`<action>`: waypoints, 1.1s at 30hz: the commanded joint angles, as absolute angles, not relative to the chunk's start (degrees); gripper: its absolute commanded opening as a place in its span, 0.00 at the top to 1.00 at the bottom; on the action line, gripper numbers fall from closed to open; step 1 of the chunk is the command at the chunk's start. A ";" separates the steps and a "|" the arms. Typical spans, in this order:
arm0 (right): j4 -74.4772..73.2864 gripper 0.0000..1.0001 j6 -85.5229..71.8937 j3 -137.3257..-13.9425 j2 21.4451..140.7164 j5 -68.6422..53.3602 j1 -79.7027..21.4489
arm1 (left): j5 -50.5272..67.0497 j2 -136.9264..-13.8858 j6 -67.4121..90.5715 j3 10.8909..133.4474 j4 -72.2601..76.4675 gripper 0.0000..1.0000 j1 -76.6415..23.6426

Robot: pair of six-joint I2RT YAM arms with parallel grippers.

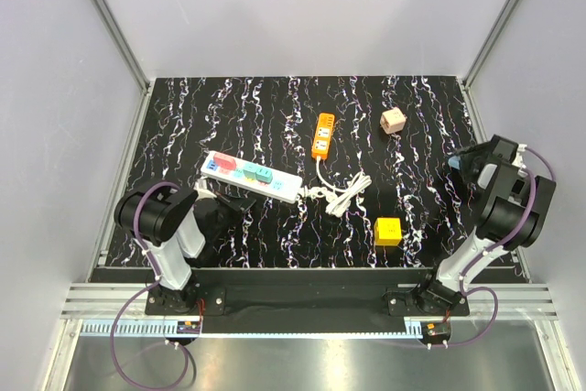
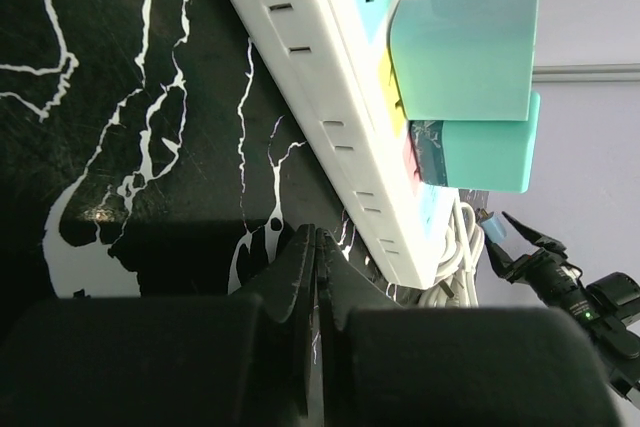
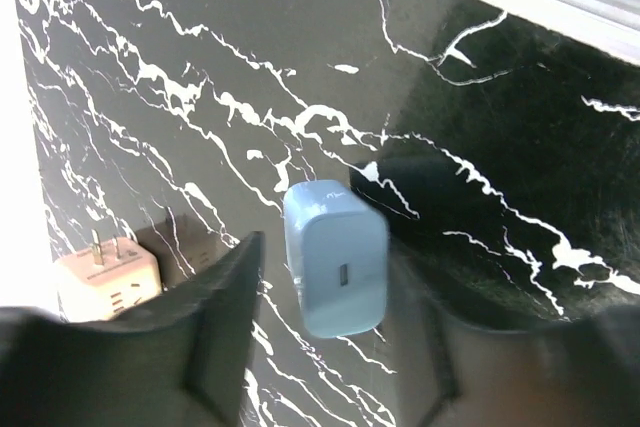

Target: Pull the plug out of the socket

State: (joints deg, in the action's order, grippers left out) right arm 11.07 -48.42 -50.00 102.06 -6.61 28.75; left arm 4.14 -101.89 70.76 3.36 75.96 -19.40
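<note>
The socket point(image 1: 252, 176) is a long white power strip at the table's left, lying slantwise, with two teal plugs point(image 1: 256, 172) standing in it. In the left wrist view the socket point(image 2: 330, 97) runs past the teal plugs point(image 2: 465, 52). My left gripper point(image 2: 315, 237) is shut and empty, low on the table just beside the strip's near edge point(image 1: 240, 200). A light blue plug point(image 3: 338, 262) rests on the table between the parted fingers of my right gripper point(image 3: 325, 252), with a gap on its left side. This gripper point(image 1: 472, 164) is low at the far right.
An orange power strip point(image 1: 323, 135) lies mid-table, with a coiled white cord point(image 1: 341, 194) below it. A beige cube adapter point(image 1: 394, 120) point(image 3: 105, 282) sits at the back right. A yellow cube point(image 1: 387, 231) lies near the front edge.
</note>
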 commanded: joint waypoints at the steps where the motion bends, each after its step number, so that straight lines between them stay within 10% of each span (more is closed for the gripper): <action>1: 6.53 0.25 -46.50 -54.30 101.69 -4.31 28.21 | 4.13 -103.62 69.87 -2.73 95.45 0.95 -19.16; 7: -6.74 0.01 -42.20 -59.58 98.10 1.48 24.97 | 3.96 -103.36 70.05 -3.16 95.45 0.97 -19.16; 14: -19.76 0.00 -32.35 -63.19 87.37 16.78 16.53 | 3.34 -103.80 71.54 -3.43 95.45 0.96 -19.51; 33: -19.07 0.00 -9.67 -70.74 89.11 0.35 -23.54 | -10.11 -97.39 70.84 -5.36 95.45 0.86 -28.56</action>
